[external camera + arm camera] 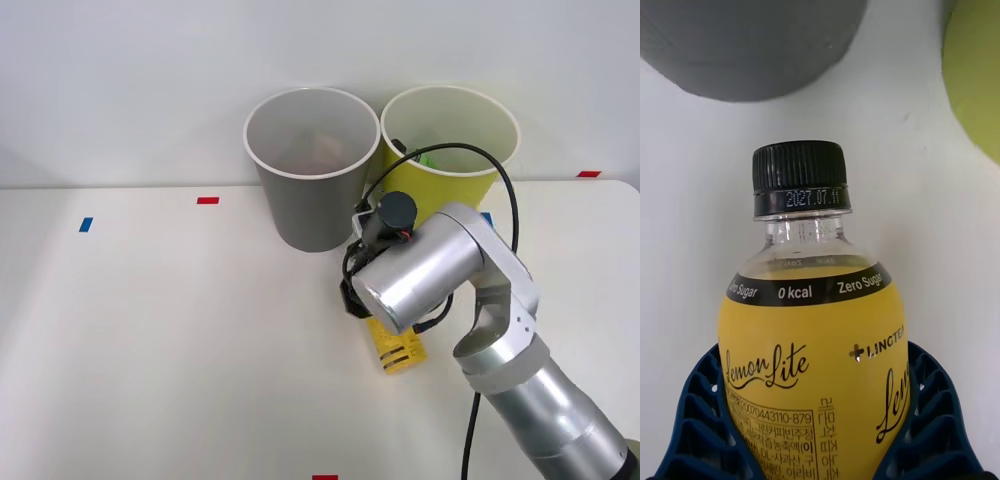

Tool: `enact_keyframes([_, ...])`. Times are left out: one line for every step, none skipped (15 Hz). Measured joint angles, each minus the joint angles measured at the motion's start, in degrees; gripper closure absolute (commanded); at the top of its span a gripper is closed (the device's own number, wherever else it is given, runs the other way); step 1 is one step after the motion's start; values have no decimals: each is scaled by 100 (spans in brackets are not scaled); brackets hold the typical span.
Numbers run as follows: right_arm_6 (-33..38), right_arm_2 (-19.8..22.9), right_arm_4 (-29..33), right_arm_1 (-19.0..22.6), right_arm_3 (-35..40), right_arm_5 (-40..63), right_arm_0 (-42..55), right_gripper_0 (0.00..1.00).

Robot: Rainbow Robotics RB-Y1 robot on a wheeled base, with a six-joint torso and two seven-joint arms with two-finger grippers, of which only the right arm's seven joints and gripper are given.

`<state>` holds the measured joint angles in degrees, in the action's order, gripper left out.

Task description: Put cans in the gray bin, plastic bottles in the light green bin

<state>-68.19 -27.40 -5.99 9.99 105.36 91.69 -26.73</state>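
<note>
The plastic bottle (812,352) is yellow with a black cap and is held just above the white table, its cap pointing at the gray bin. In the front view only its banded base (398,350) sticks out from under my right arm's silver wrist (420,270). My right gripper (816,367) is shut on the bottle's body, and the blue ribbed fingers (692,420) hug both sides. The gray bin (310,200) stands just beyond, with the light green bin (478,188) beside it on its right. Cans are out of view; a dim brownish shape lies inside the gray bin.
Both bins stand at the table's back edge, against a white wall. Small red tape marks (207,200) and a blue tape mark (85,224) dot the tabletop. A black cable (500,190) loops from my wrist across the green bin's front.
</note>
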Motion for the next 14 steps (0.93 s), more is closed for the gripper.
enact_keyframes([-170,73,54,-3,288,-101,169,100])
enact_keyframes([-311,145,91,-8,541,-273,344,100])
enact_keyframes([-383,204,110,-11,739,-518,494,100])
enact_keyframes([-420,250,118,-12,934,-820,644,100])
enact_keyframes([-453,302,124,-13,1155,-1114,808,100])
enact_keyframes([-493,356,130,-14,1361,-1343,959,100])
enact_keyframes([-534,409,130,-14,1547,-1535,1071,100])
enact_keyframes([-570,465,111,-16,1712,-1667,1156,100])
enact_keyframes([-610,528,70,-18,1864,-1808,1241,100])
enact_keyframes([-651,587,26,-15,2012,-1964,1315,100])
enact_keyframes([-703,662,-36,-7,2175,-2139,1395,100])
enact_keyframes([-749,754,-134,0,2312,-2314,1474,100])
enact_keyframes([-783,840,-255,7,2443,-2495,1555,100])
enact_keyframes([-822,909,-347,9,2581,-2668,1647,100])
